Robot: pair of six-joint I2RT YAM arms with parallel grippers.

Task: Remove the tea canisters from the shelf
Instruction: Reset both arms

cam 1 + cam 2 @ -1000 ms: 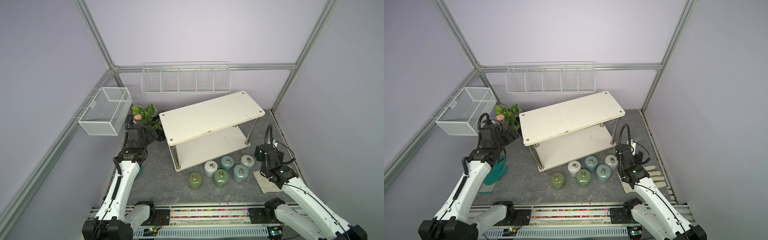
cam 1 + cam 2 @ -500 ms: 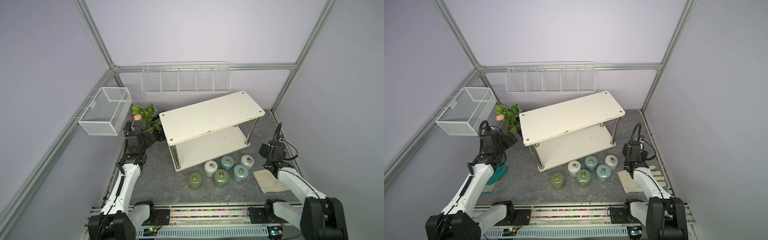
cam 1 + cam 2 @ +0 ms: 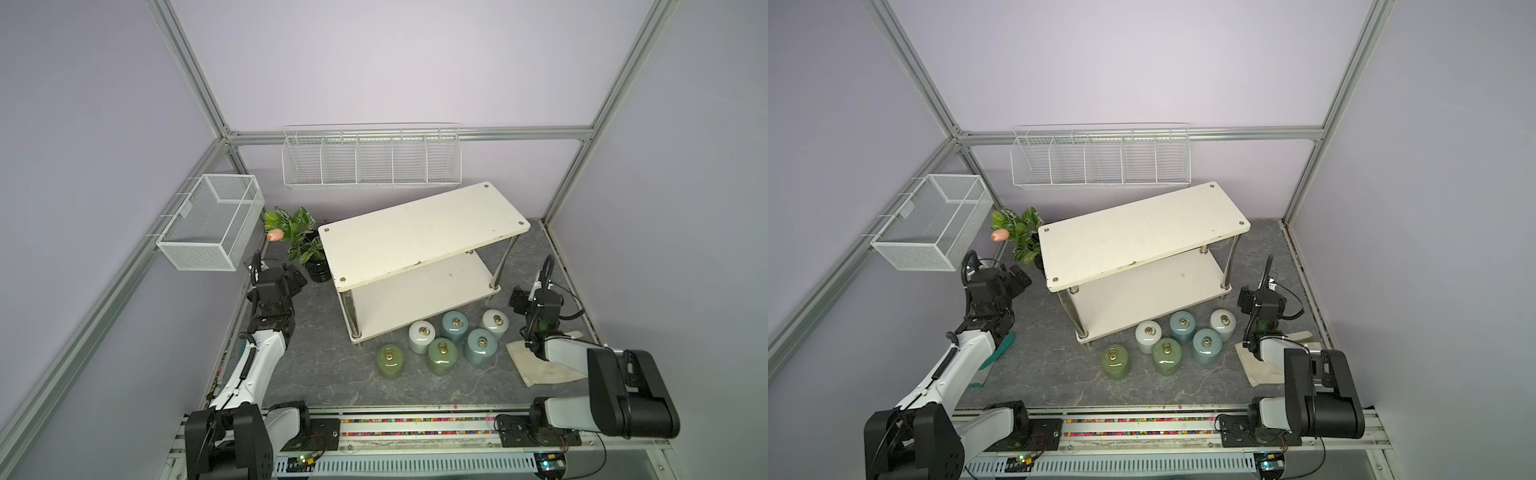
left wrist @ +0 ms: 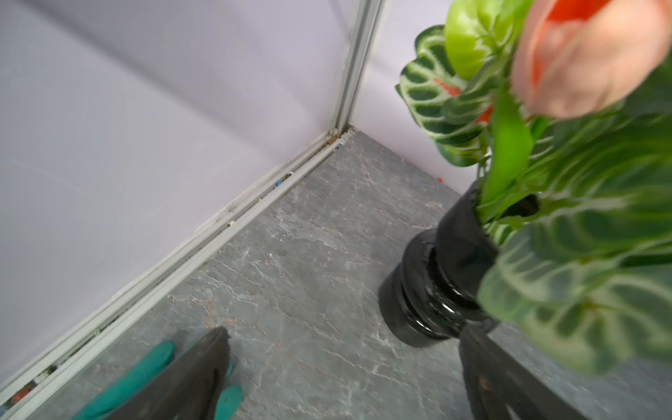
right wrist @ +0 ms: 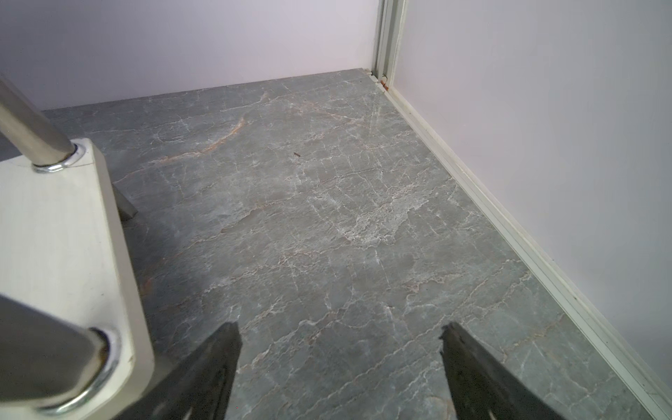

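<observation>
The six tea canisters (image 3: 441,356) stand upright, brass rings upward, clustered on the grey tabletop (image 3: 332,374) in the lower centre of both top views. They are just beside the front edge of the shelf (image 3: 424,232), and none is on it. The shelf's long axis runs from centre-left toward the upper right. The left gripper (image 4: 345,338), jaws apart and empty, is near the potted plant (image 3: 301,237) at centre-left. The right gripper (image 5: 341,329), jaws apart and empty, is beside the shelf's right-hand end, with a beige cloth (image 3: 540,365) at lower right.

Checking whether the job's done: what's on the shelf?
Nothing shows on the shelf top; the lower board looks bare where visible. Its rear is hidden under the top.
</observation>
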